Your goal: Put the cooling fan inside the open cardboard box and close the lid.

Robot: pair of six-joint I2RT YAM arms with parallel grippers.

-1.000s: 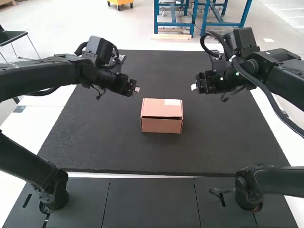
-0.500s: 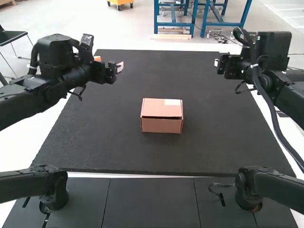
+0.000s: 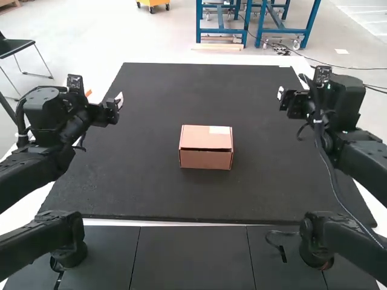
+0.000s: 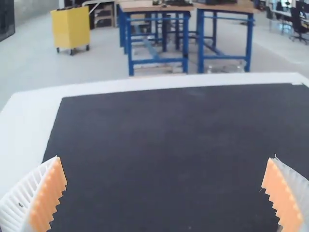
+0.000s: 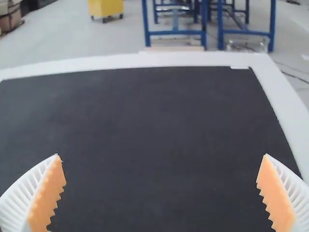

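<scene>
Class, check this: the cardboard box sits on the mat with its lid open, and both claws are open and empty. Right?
No: the high view shows the cardboard box with its lid shut. The left claw and right claw are open and empty.

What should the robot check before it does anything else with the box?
1. Lid of the cardboard box shut: ok, the top lies flat.
2. Fan inside: cannot tell, the closed box hides whatever it holds.
3. Left gripper open and empty: ok, its fingers stand wide apart.
4. Right gripper open and empty: ok, the same.
5. Both grippers clear of the box: ok, they sit out at the sides of the black mat.
6. Box sitting level near the mat's middle: ok.
</scene>
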